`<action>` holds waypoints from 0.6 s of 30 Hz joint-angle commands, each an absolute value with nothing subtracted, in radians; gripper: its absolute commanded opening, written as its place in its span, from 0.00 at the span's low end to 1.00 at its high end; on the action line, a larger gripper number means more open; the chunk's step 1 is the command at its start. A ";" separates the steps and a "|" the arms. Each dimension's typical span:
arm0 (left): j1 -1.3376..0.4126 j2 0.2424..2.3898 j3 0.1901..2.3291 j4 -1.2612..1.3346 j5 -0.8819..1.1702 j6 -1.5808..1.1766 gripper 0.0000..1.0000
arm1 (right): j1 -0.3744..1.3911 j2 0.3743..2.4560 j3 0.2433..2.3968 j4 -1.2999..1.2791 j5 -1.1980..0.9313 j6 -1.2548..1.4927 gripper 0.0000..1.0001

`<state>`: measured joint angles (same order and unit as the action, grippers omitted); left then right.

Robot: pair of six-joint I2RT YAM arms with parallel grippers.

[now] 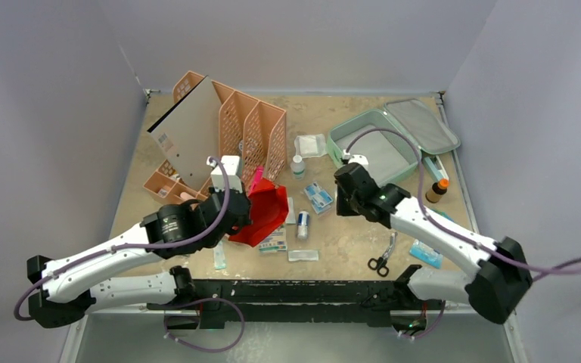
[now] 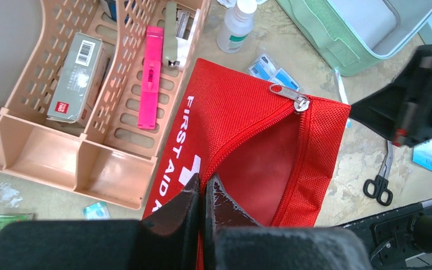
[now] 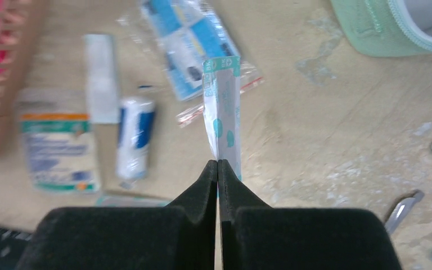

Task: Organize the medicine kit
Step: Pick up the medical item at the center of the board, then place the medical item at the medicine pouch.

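Observation:
The mint-green medicine kit (image 1: 346,141) lies open at the back right, its grey-lined lid (image 1: 424,125) flipped back; it also shows in the left wrist view (image 2: 337,48) and the right wrist view (image 3: 371,31). My left gripper (image 2: 203,183) is shut on the zipper edge of the red "FIRST AID KIT" pouch (image 2: 247,124), which is unzipped and held tilted up at centre left (image 1: 268,212). My right gripper (image 3: 218,163) is shut on a thin white plaster strip with teal print (image 3: 223,107) and holds it above the table, left of the kit (image 1: 346,198).
The orange mesh rack (image 1: 250,128) stands at the back left with a pink item (image 2: 151,79) and a box inside. A white bottle (image 1: 298,166), blue sachets (image 3: 185,45), a blue-white roll (image 3: 135,135), a flat box (image 3: 56,146) and scissors (image 1: 380,261) lie around.

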<state>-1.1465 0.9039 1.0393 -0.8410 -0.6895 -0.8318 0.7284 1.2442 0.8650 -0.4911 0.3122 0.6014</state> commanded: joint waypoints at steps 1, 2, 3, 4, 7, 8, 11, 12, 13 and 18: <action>-1.144 0.938 1.033 -0.747 -0.718 -0.868 0.00 | 0.729 1.095 0.891 -0.502 0.140 0.671 0.00; -1.144 0.949 1.035 -0.740 -0.718 -0.875 0.00 | 0.729 1.060 0.895 -0.496 0.112 0.691 0.00; -1.144 0.958 1.037 -0.733 -0.719 -0.883 0.00 | 0.730 1.027 0.898 -0.486 0.081 0.710 0.00; -1.144 0.968 1.040 -0.729 -0.719 -0.890 0.00 | 0.729 0.996 0.899 -0.473 0.055 0.732 0.00; -1.144 0.994 1.045 -0.716 -0.731 -0.924 0.00 | 0.729 0.912 0.900 -0.419 -0.011 0.805 0.00; -1.144 1.001 1.045 -0.714 -0.737 -0.943 0.00 | 0.729 0.882 0.899 -0.393 -0.042 0.831 0.00; -1.144 1.024 1.046 -0.697 -0.755 -0.982 0.00 | 0.729 0.818 0.860 -0.280 -0.092 0.912 0.00; -1.144 1.033 1.047 -0.690 -0.759 -0.989 0.00 | 0.729 0.797 0.835 -0.218 -0.096 0.951 0.00; -1.144 1.043 1.047 -0.686 -0.764 -0.996 0.00 | 0.729 0.779 0.809 -0.173 -0.097 0.978 0.00; -1.144 1.082 1.054 -0.709 -0.796 -1.059 0.00 | 0.730 0.783 0.733 0.043 -0.183 1.114 0.00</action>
<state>-1.1465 1.0645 1.0340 -0.7300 -0.7361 -0.9791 0.7284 0.7620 0.7792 -0.1822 -0.0814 0.9668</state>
